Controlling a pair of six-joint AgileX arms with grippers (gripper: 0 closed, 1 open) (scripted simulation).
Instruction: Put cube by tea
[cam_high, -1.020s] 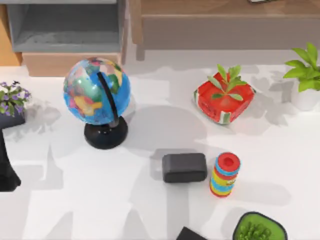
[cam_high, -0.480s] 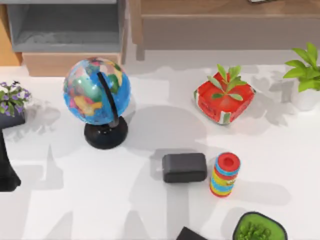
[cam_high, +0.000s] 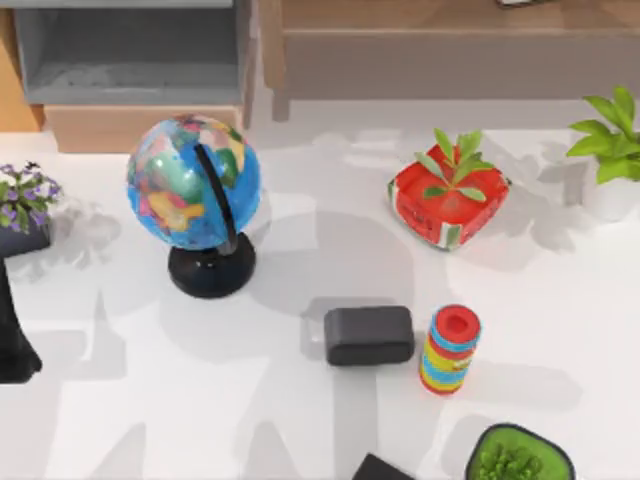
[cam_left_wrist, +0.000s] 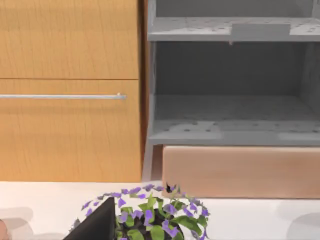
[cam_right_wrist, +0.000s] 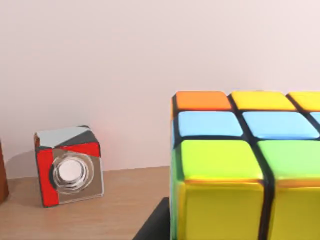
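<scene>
The cube (cam_right_wrist: 240, 165), with orange, blue, green and yellow tiles, looms large in the right wrist view, above a wooden surface (cam_right_wrist: 100, 220). A dark edge of my right gripper (cam_right_wrist: 152, 225) shows beside the cube's lower corner. I cannot see whether it holds the cube. On the table's right half stands a red planter with green leaves (cam_high: 447, 205). My left arm (cam_high: 12, 340) is parked at the table's left edge.
A globe (cam_high: 195, 185) stands left of centre. A black block (cam_high: 368, 335) and a striped ring stack (cam_high: 450, 350) sit in front of the red planter. Potted plants (cam_high: 25, 195) (cam_high: 610, 150) flank the table. A small red and grey box (cam_right_wrist: 69, 165) rests on the wooden surface.
Nothing on the table has moved. The broad shadow across the table's middle has shifted and grown slightly.
</scene>
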